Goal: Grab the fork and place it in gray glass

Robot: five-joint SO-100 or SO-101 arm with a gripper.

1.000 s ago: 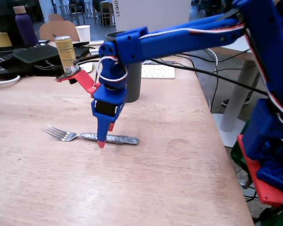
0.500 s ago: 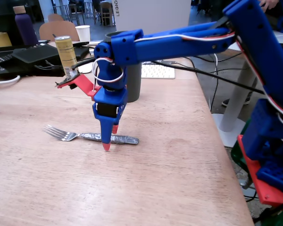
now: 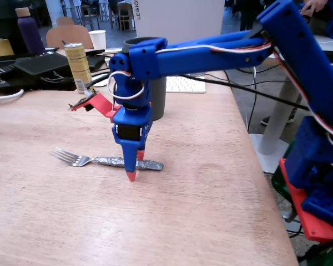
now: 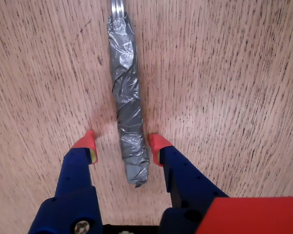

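Note:
The fork [image 3: 80, 160] lies flat on the wooden table, tines to the left in the fixed view, with its foil-wrapped handle [image 4: 124, 87] pointing toward the arm. My blue gripper [image 3: 132, 173] with red tips points straight down at the handle. In the wrist view the gripper [image 4: 123, 142] is open, with one fingertip [image 4: 89, 141] on each side of the handle's rear part and a small gap on both sides. The tips are at table level. The gray glass [image 3: 159, 102] stands upright just behind the wrist, partly hidden by the arm.
A yellow drink can [image 3: 77, 66] and a white cup [image 3: 97, 39] stand at the back left near a black keyboard [image 3: 41, 62]. A white keyboard [image 3: 184, 84] lies behind the glass. The table's right edge [image 3: 261, 183] runs close to the arm's base.

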